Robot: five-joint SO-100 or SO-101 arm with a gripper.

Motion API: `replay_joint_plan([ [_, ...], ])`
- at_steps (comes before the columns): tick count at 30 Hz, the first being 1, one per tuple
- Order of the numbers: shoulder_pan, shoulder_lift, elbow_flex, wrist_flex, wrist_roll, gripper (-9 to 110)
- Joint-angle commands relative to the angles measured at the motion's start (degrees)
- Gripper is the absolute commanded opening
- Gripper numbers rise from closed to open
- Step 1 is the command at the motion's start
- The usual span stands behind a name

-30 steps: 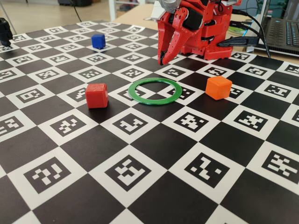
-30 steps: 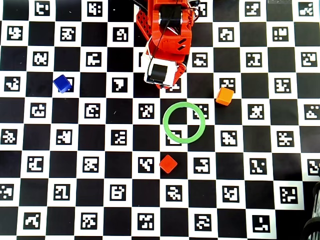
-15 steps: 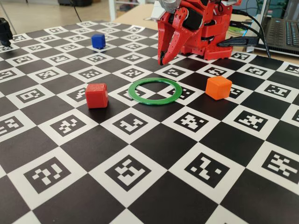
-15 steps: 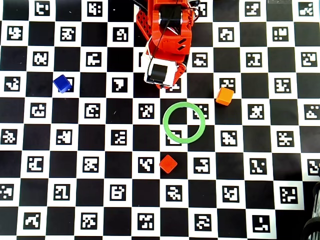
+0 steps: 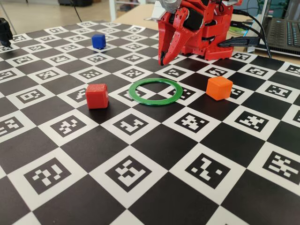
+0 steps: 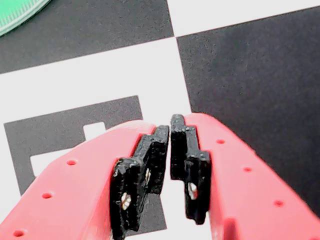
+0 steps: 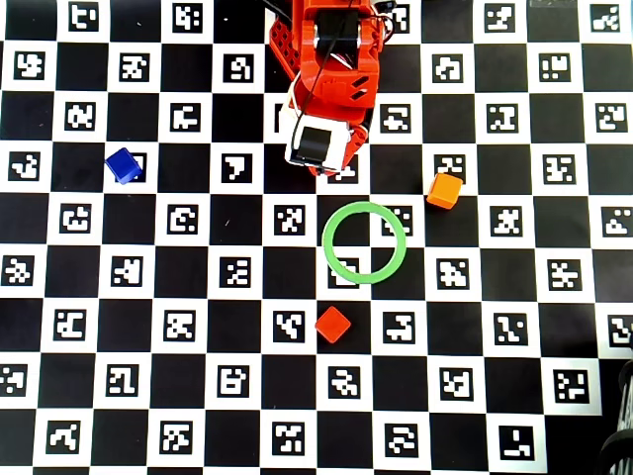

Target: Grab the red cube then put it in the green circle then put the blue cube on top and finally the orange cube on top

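While nothing sits between its jaws, gripper point(image 6: 170, 131): closed, the black pads nearly touching at their tips in the wrist view, hanging over a white marker square next to a black one.
Arm point(image 7: 328, 84): red, folded at the top centre of the overhead view, gripper pointing down near its base point(image 5: 161, 60).
Red cube point(image 7: 333, 324): on the checkered board point(image 7: 178, 406), just below the middle of the overhead view; left of centre in the fixed view point(image 5: 97, 95).
Green circle point(image 7: 364, 242): flat on the board at the middle of the overhead view, hollow centre bare, between the arm and the red cube; only an edge shows at the upper left corner of the wrist view point(image 6: 20, 14).
Blue cube point(image 7: 124, 165): left side of the overhead view, well apart from the ring; upper left in the fixed view point(image 5: 98, 41).
Orange cube point(image 7: 444, 190): just up and right of the ring in the overhead view; right of the ring in the fixed view point(image 5: 219, 88).
Laptop point(image 5: 286, 35): upper right corner of the fixed view, beyond the board.
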Motion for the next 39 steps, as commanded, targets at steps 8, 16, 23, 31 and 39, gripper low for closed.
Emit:
replay_joint_plan([
  [8,-0.44,2.81,2.29,5.19,-0.35,-6],
  [16,-1.67,2.81,2.29,5.71,-4.48,-6],
  [23,-3.34,2.72,1.23,5.71,-0.79,-6],
  [31,-5.80,-17.84,-29.53,9.58,19.25,-6],
  [39,-5.63,-40.87,-61.88,22.50,29.36,-6],
])
